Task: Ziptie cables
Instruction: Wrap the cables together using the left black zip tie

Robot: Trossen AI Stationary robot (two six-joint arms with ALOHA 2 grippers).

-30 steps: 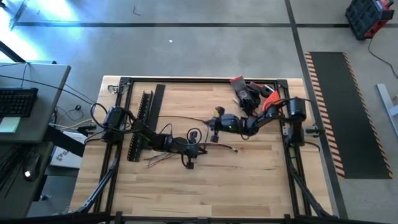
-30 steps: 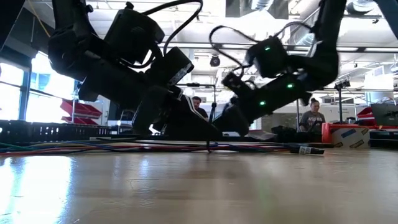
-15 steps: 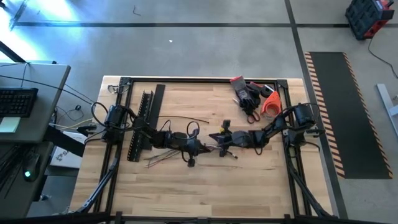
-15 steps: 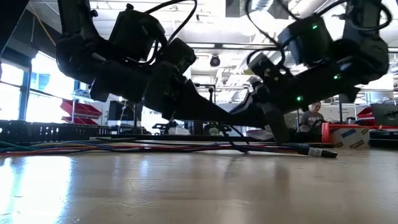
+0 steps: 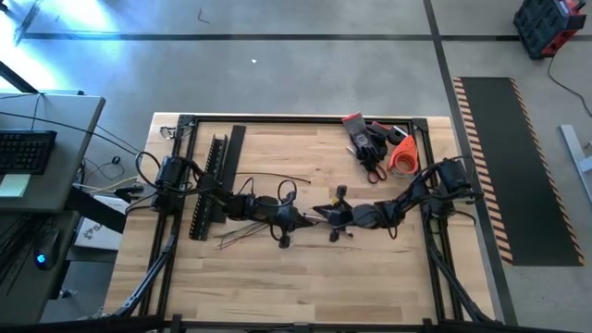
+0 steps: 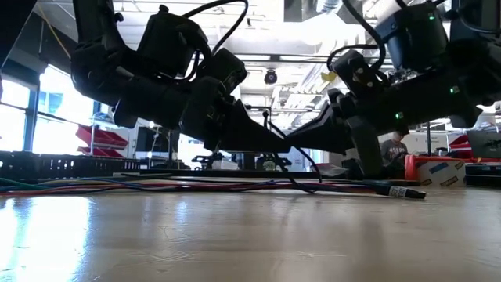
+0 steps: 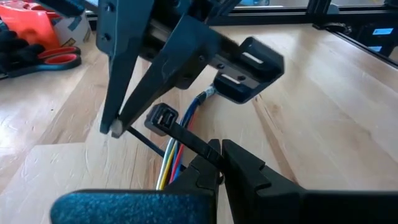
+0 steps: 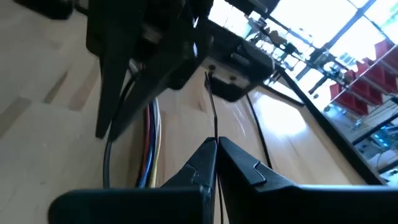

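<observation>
Cables: a bunch of thin, long, flexible wires [image 5: 264, 225], dark, reddish and whitish, lay on the wooden table [image 5: 305, 277] near its middle, running left to right; in the low view the strands [image 6: 156, 186] lay flat on the wood, and the left wrist view showed yellow, red, white and blue strands [image 7: 171, 165] side by side.
Tie: a thin black plastic ziptie [image 7: 180, 129] with a square head crossed the strands.
Left gripper: the left gripper [image 5: 301, 218] sat low over the bunch at the table's middle, its fingers pinched together on the ziptie strap [image 7: 214, 152].
Right gripper: the right gripper [image 5: 326, 215] was tip to tip with the left one, just right of it, its fingers clamped on a thin black strand [image 8: 213, 112]; which strand I cannot tell.
Containers: I could not make out any.
Left side: a long black comb-slotted rail [image 5: 209, 185] lay beside a flat plain black strip [image 5: 233, 157].
Far right corner: red-handled scissors [image 5: 372, 169], dark gloves [image 5: 368, 139] and an orange roll of tape [image 5: 403, 155] lay close together.
Room: a person [image 6: 394, 147] stood beyond the table.
</observation>
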